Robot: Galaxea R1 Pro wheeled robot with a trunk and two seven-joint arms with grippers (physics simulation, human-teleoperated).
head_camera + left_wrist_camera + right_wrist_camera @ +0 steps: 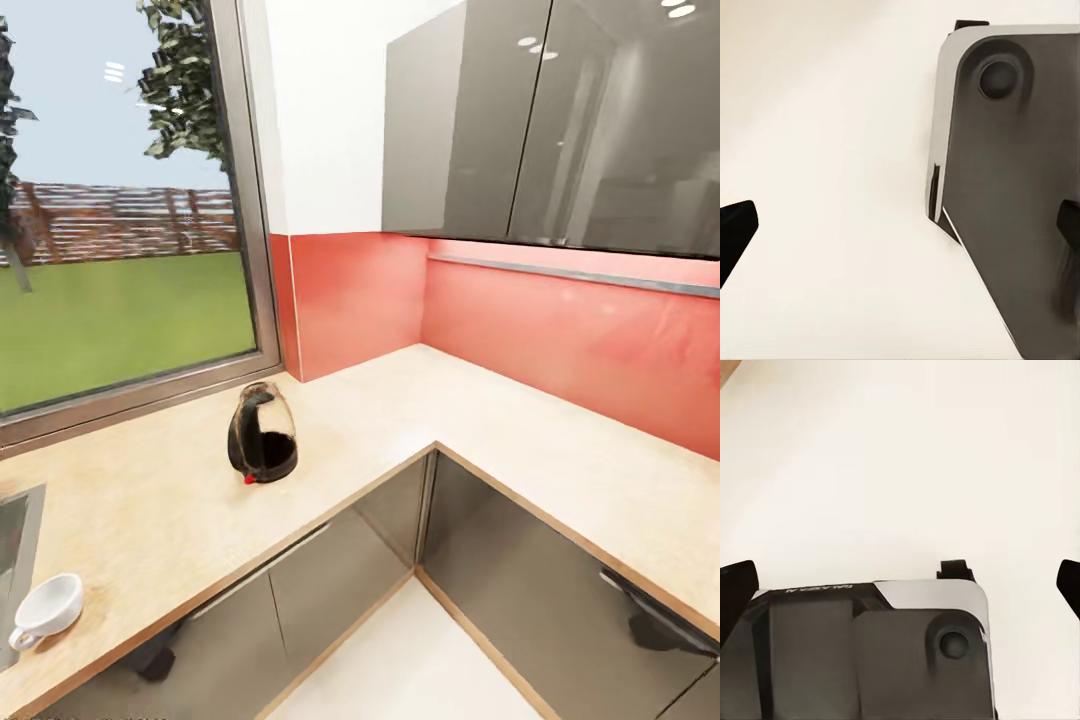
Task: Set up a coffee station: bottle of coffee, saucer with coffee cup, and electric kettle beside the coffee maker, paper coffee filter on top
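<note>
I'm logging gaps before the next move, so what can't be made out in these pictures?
- Head view: the sink is cut off by the left edge.
- Head view: the coffee cup sits near the kitchen countertop front edge; no saucer is to be seen under it.
- Head view: the electric kettle has a dark lower part, so any contents there are unreadable.
- Wrist views: the finger tips are cropped by the picture edges, so each hand's opening is unclear.

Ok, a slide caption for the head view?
Electric kettle and coffee cup on the L-shaped kitchen countertop by the window.
</note>
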